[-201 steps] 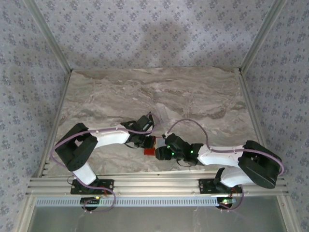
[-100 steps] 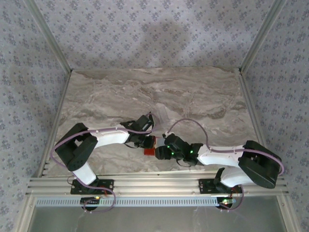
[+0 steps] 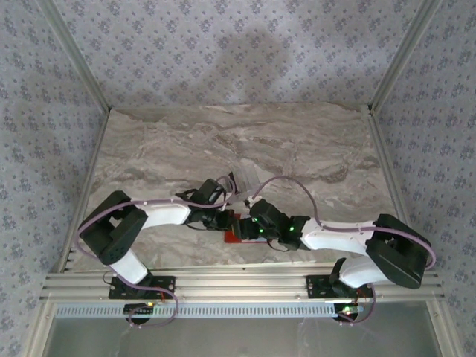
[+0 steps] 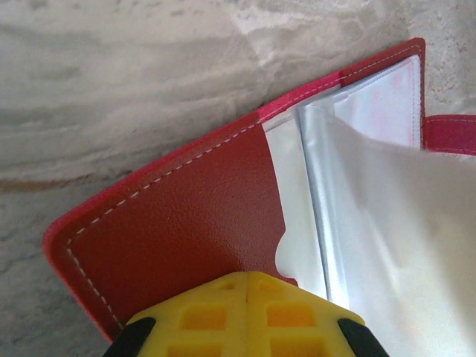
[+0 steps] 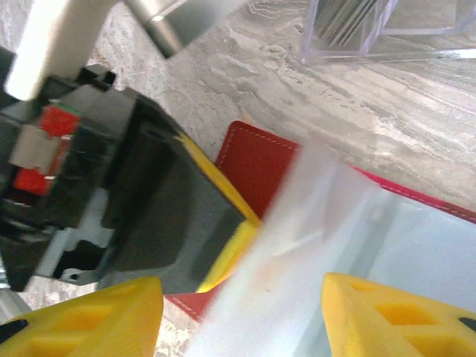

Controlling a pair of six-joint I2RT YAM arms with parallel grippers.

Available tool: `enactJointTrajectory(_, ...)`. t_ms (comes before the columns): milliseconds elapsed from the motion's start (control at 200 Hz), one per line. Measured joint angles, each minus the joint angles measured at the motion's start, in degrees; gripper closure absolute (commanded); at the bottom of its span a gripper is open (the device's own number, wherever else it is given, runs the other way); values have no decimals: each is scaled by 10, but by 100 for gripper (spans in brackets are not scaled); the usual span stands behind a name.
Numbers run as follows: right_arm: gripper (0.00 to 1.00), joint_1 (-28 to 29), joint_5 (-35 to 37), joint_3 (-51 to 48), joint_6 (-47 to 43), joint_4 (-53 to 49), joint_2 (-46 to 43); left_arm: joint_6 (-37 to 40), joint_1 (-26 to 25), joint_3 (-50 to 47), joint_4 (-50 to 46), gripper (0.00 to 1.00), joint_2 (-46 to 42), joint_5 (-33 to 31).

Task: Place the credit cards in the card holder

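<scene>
Close to the front of the marble surface, the red card holder lies open between the two arms.
The left pincer has its yellow fingers together, tips on the red cover; the right pincer stands with fingers apart, a blurred clear sleeve of the holder between them. A clear plastic box stands just behind.

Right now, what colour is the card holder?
The card holder is red with pale stitching; left wrist view shows it best.
</scene>
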Motion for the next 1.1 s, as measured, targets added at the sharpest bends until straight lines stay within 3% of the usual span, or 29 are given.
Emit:
enactJointTrajectory(445,38,-3,-20,0,-2,36,24,-38,73,-73,25,92,-107,55)
enactJointTrajectory(719,36,-3,-44,1,-4,55,46,-43,108,-87,11,84,-191,35)
enactJointTrajectory(1099,37,-2,-84,34,-22,71,90,-41,94,-66,-41,80,-186,5)
